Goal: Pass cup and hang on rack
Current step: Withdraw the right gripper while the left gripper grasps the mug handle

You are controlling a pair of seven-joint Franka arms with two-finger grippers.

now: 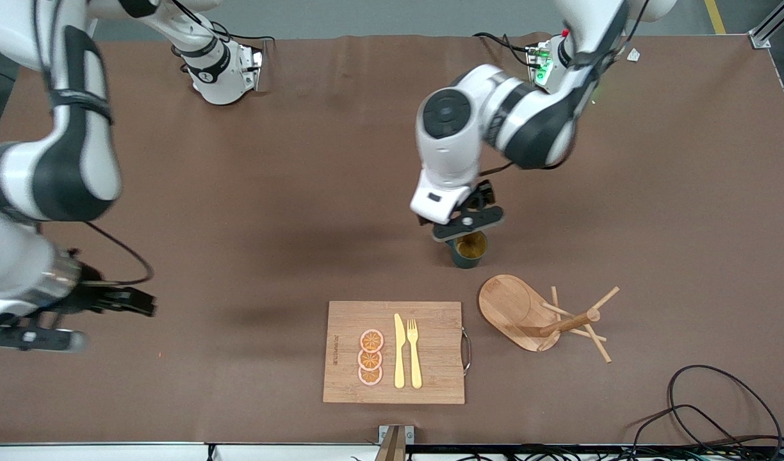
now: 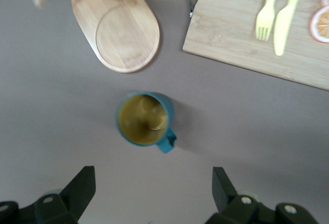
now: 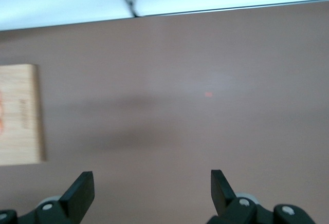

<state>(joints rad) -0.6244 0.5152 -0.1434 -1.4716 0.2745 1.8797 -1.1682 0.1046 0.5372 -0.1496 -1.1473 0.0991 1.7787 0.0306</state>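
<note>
Hovering my left gripper (image 2: 151, 193) over the cup (image 2: 144, 119), fingers apart, nothing held. Left wrist view shows its handle, hidden from front; cup upright on table (image 1: 238, 211), empty, near rack (image 1: 533, 314) standing upright. My right gripper (image 3: 151, 193) moves spread over bare table beside cutting board (image 1: 430, 358).

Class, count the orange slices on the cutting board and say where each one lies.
3. The orange slices lie in a row on the cutting board, beside the knife: one farthest from the front camera, one in the middle, one nearest. None seem hidden.

Cup (image 1: 469, 250) stands on table (image 1: 238, 224) near rack (image 1: 526, 314).
</note>
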